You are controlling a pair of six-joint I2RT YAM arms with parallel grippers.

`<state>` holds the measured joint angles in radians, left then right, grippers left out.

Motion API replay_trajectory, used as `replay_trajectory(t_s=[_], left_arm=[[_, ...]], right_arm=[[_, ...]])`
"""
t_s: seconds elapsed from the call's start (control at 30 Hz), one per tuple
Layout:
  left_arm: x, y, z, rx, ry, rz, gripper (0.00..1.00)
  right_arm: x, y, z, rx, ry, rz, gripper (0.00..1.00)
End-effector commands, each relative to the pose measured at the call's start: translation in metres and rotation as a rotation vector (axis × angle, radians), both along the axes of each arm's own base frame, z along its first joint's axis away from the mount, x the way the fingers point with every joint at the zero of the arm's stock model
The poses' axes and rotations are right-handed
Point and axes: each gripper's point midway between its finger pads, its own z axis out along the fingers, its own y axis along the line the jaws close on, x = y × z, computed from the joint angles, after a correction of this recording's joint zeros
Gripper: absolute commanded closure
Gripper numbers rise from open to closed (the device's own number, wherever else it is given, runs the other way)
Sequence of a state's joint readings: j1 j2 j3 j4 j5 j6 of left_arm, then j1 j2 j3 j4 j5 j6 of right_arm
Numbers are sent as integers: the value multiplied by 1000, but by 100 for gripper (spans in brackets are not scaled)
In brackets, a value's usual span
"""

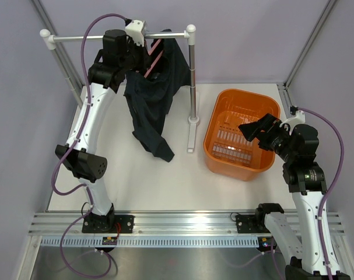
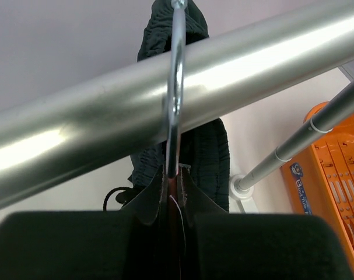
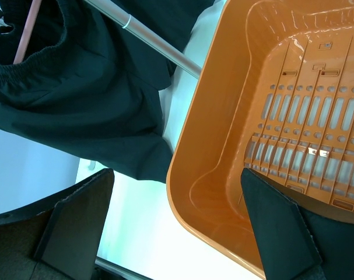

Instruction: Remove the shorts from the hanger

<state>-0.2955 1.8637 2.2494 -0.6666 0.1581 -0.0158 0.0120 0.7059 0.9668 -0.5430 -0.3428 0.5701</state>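
Observation:
The dark navy shorts (image 1: pixel 153 99) hang from the pink hanger (image 1: pixel 156 48) on the grey rail and droop down to the table. My left gripper (image 1: pixel 145 58) is up at the rail, shut on the hanger just below its hook. In the left wrist view the metal hook (image 2: pixel 175 76) loops over the rail, and the closed fingers (image 2: pixel 150 201) pinch the hanger's reddish neck (image 2: pixel 174 182), with the shorts (image 2: pixel 209 149) behind. My right gripper (image 1: pixel 248 129) is open and empty over the orange basket. The right wrist view shows the shorts (image 3: pixel 77 99) and a pink hanger arm (image 3: pixel 25 35).
The grey rail (image 1: pixel 95 38) rests on two posts, and its right post (image 1: pixel 192 76) stands between the shorts and the orange basket (image 1: pixel 223 105). The basket (image 3: pixel 223 116) has nothing in it. Purple cables run along both arms.

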Motion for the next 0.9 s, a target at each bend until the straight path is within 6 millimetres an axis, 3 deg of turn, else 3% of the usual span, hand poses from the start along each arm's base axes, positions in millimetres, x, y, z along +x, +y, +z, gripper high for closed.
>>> replay_trajectory(t_s=[0.0,0.4,0.67,0.87], left_arm=[[-23,6,82,-57,-214,-13,100],[-40,14,102,-64,-247,6,100],[-52,15,75,-39,-152,26,100],[-79,15,53,6,-85,55,100]], right_arm=[[2,2,18,-18,-66,24,0],[0,2,27,-23,-82,28,0],[0,3,29,-14,-88,30,0],[0,9,27,-22,-89,80,0]])
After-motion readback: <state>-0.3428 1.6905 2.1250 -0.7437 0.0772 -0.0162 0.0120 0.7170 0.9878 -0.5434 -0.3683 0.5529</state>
